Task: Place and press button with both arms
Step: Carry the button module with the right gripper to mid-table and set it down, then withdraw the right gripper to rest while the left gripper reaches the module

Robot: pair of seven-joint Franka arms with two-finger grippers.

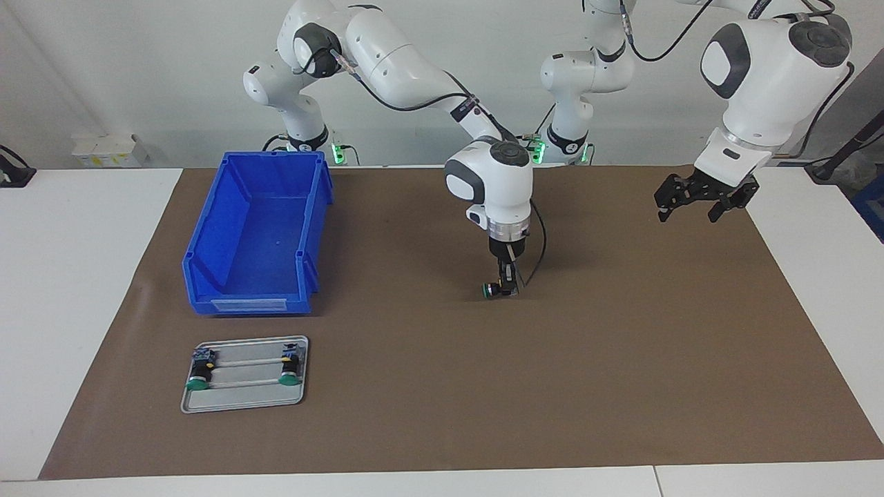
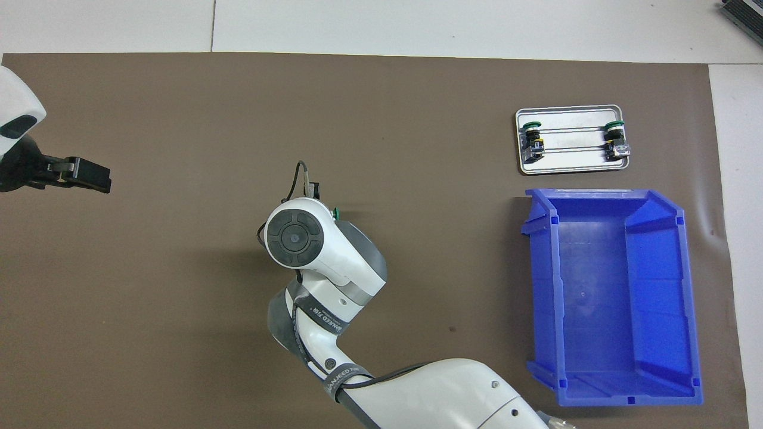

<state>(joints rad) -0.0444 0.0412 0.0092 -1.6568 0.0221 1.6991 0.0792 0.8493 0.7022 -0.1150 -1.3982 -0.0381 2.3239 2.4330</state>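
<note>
1. right gripper (image 1: 507, 288) points straight down at the middle of the brown mat (image 1: 621, 359), its fingers clenched on the button (image 1: 491, 290), which sits at mat level beside the fingertips; whether it touches the mat cannot be told.
2. writing: the right arm (image 2: 334, 268) carries a dark band with white lettering near its wrist, too small to read surely; the blue bin (image 1: 259, 238) has a pale label strip on its low front wall, with no legible text.
3. the held button lies on its side, green cap facing the right arm's end of the table, black body in the fingers.
4. two more buttons (image 1: 200, 376) (image 1: 290, 369) lie on a grey metal tray (image 1: 242, 400), which sits farther from the robots than the bin.
5. left gripper (image 1: 694, 207) waits raised over the mat at the left arm's end, fingers spread and holding nothing.
</note>
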